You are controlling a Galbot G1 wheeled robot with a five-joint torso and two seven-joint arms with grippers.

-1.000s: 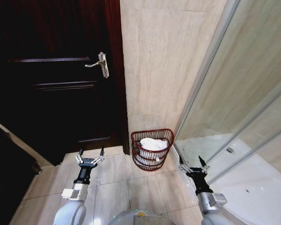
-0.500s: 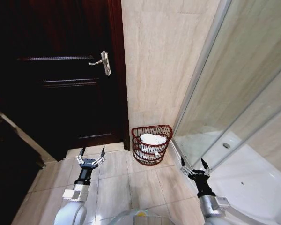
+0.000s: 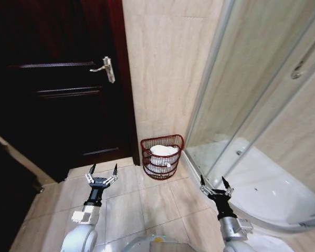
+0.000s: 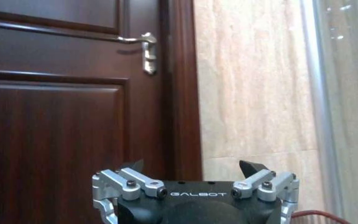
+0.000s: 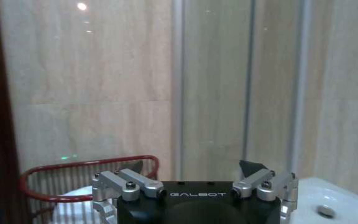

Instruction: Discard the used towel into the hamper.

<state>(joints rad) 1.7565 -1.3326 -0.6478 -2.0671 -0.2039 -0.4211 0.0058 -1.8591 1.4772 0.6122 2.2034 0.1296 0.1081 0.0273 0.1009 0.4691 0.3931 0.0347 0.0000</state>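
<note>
Reddish-brown wire forms the hamper (image 3: 162, 156), standing against the wall beside the door (image 3: 52, 94), with the white towel (image 3: 163, 151) inside. Our view has swung rightward; we judge the discard complete. Left gripper (image 3: 101, 173) and right gripper (image 3: 212, 185) hover wide and empty.

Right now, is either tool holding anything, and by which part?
Nothing is held. The left tool and right tool both stand open and empty, the left above the floor tiles, the right in front of the shower tray's edge; the white towel lies in the hamper.
</note>
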